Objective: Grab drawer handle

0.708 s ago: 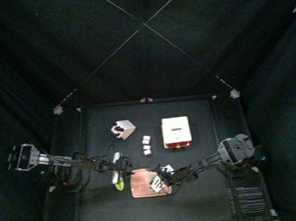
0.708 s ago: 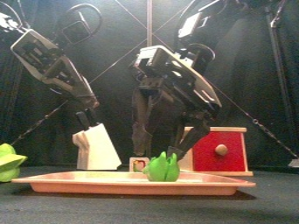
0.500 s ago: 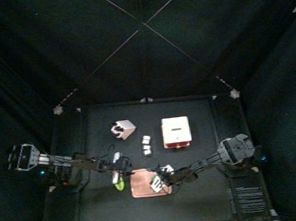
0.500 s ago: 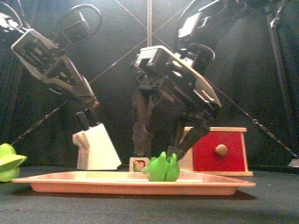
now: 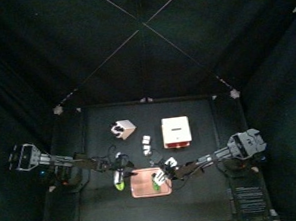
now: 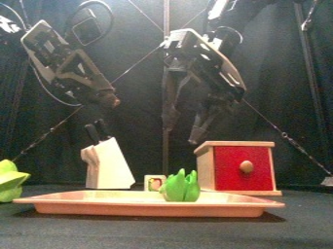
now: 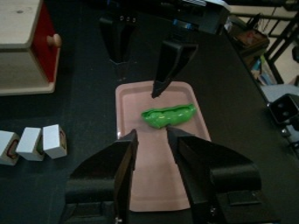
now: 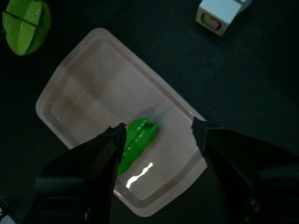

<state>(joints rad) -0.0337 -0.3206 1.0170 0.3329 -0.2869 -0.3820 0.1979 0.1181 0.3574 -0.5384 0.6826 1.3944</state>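
My right end effector (image 6: 205,124) hangs wide open and empty above the pink tray; the drawer's knob (image 6: 246,166) remains ungrabbed.

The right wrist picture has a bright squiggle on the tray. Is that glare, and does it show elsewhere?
Right wrist view: likely lamp glare, a white streak on the pink tray beside the green toy. Left wrist view: the tray looks evenly lit. Top view: too small to tell.
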